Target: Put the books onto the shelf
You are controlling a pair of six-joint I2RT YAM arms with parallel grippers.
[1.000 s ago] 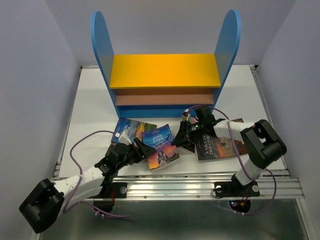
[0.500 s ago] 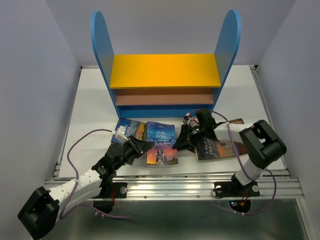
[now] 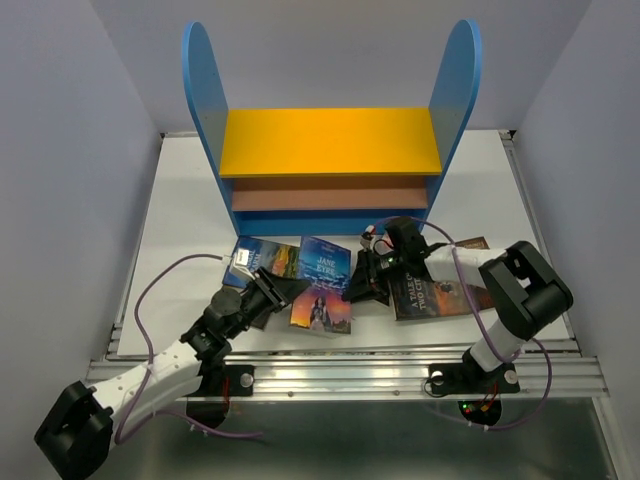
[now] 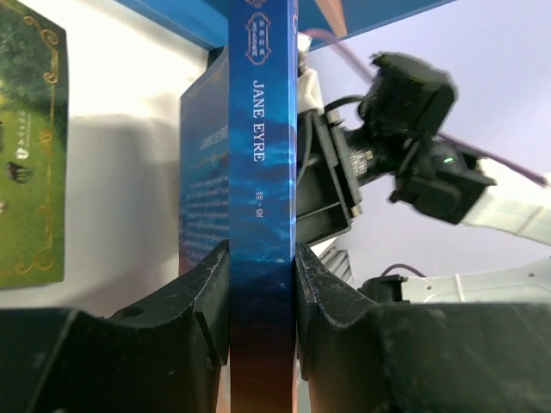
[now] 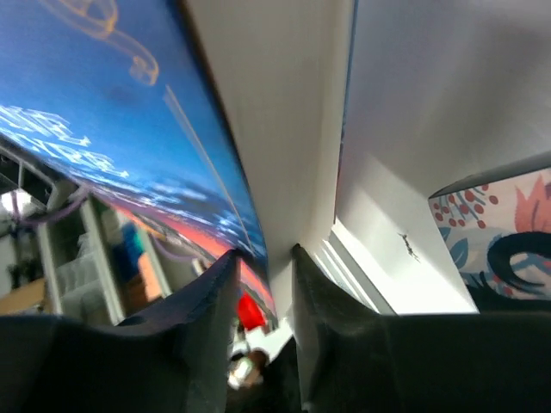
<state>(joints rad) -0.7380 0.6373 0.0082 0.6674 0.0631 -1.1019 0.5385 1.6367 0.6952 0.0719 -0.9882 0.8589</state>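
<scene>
Left pincer [image 4: 261, 262] clamped on Jane Eyre book [image 4: 263, 129], right pincer [image 5: 263, 258] gripping opposite edge

The Jane Eyre paperback [image 4: 263, 155] has a glossy, laminated paper cover that catches the light along its spine. The fingers [image 4: 202, 301] of the left gripper [image 4: 262, 254] look like matt black plastic, slightly grainy. The shelf [image 3: 330, 140] is smooth painted board, flat and without shine. The tabletop [image 3: 180, 220] is plain white and smooth. Along its near edge runs a rail [image 3: 350, 372] of bare brushed metal. The cables [image 3: 200, 260] wear a smooth purple sheath.
</scene>
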